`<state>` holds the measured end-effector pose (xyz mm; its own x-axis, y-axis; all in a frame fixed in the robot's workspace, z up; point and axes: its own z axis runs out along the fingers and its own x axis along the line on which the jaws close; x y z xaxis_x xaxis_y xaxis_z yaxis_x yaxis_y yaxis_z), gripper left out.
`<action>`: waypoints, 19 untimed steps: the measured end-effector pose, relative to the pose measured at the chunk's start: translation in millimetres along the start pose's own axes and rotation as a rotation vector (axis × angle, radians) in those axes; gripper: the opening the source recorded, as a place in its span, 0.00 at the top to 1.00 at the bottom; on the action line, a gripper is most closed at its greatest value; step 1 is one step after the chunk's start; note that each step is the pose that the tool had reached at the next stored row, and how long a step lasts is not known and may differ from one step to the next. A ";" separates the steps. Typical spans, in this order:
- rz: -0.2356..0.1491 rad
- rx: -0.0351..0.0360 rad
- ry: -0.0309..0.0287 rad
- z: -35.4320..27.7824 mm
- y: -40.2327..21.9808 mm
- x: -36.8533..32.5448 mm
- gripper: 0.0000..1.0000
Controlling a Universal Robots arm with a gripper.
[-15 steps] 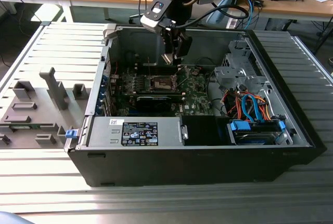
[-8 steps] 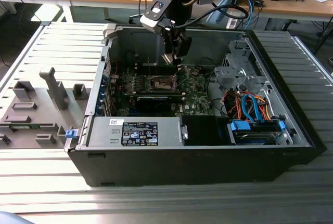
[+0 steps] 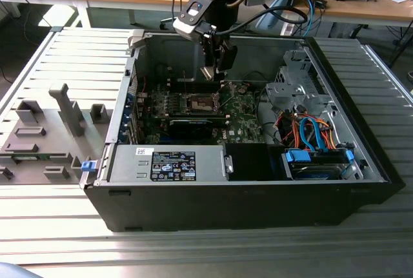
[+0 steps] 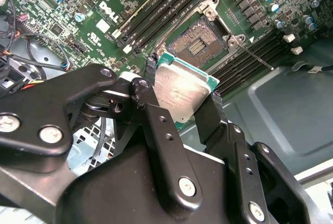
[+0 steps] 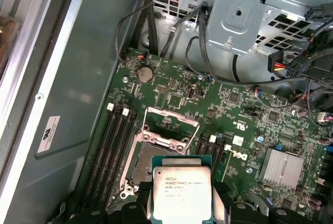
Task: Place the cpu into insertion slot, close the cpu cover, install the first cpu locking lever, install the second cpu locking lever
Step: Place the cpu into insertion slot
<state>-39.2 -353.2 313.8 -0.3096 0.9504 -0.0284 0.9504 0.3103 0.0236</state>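
Observation:
My gripper (image 3: 216,68) hangs inside the open computer case, a little above the green circuit board. Its black fingers (image 4: 156,115) are shut on the cpu (image 4: 179,91), a flat square chip with a dull silver top, held by two opposite edges (image 5: 181,190). The insertion slot (image 4: 199,39) lies bare on the board just beyond the chip, a dark square with a silvery rim (image 5: 143,161) (image 3: 201,102). The cpu cover (image 5: 171,116), a thin silvery frame, stands swung up at the slot's far side. A thin locking lever (image 4: 255,57) juts out free beside the slot.
Black memory slots (image 5: 112,146) flank the socket. A metal drive cage (image 3: 293,81) with cable bundles (image 3: 310,129) fills the case at the exterior view's right. A grey power supply (image 3: 168,162) lines the near wall. Grey fixtures (image 3: 45,129) stand on the slatted table outside.

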 end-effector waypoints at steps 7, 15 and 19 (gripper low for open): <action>0.017 0.0005 -0.0004 0.1 0.0 0.0 0.46; 0.034 0.0010 -0.0009 0.1 0.0 0.0 0.46; 0.046 0.0014 -0.0012 0.2 0.0 0.0 0.46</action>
<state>-39.2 -353.2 313.6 -0.2655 0.9637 -0.0286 0.9636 0.2662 0.0236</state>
